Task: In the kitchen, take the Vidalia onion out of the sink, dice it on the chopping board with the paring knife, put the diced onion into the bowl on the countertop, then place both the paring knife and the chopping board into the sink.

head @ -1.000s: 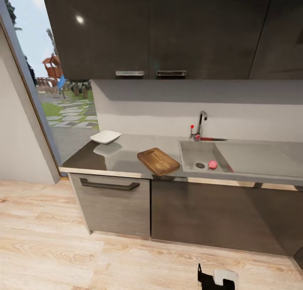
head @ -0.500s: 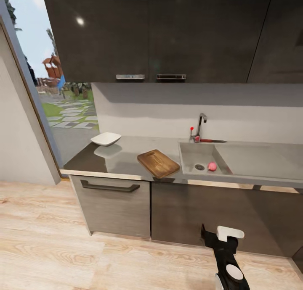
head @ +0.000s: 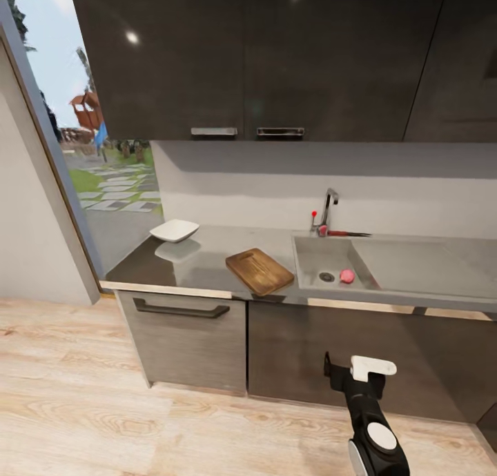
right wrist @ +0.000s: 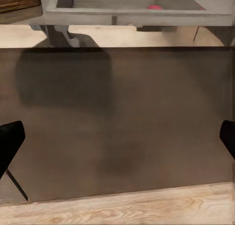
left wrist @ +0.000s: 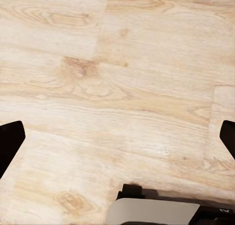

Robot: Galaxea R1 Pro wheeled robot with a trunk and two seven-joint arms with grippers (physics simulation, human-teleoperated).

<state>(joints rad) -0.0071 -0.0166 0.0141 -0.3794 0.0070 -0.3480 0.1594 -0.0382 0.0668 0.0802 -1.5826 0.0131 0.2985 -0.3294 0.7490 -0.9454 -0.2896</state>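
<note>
I face a glossy grey countertop [head: 207, 259] with a metallic front edge over dark grey cabinets. A shallow white squarish bowl [head: 174, 230] sits near the counter's left end, toward the back edge. A dark brown wood-grain chopping board [head: 259, 271] lies turned at an angle near the front edge, just left of the rectangular grey steel sink [head: 324, 255]. Inside the basin, a small pinkish-red Vidalia onion [head: 346, 276] rests just right of the round dark drain. A small paring knife [head: 342, 233] with a reddish-orange handle lies along the back edge behind the basin, beside the chrome faucet [head: 327, 207]. My right claw [head: 353, 377] hangs low in front of the cabinet doors, well below the counter, its fingers spread wide with nothing between them. My left claw [left wrist: 117, 137] points at the pale wood floor [left wrist: 117, 78], also spread wide and empty.
</note>
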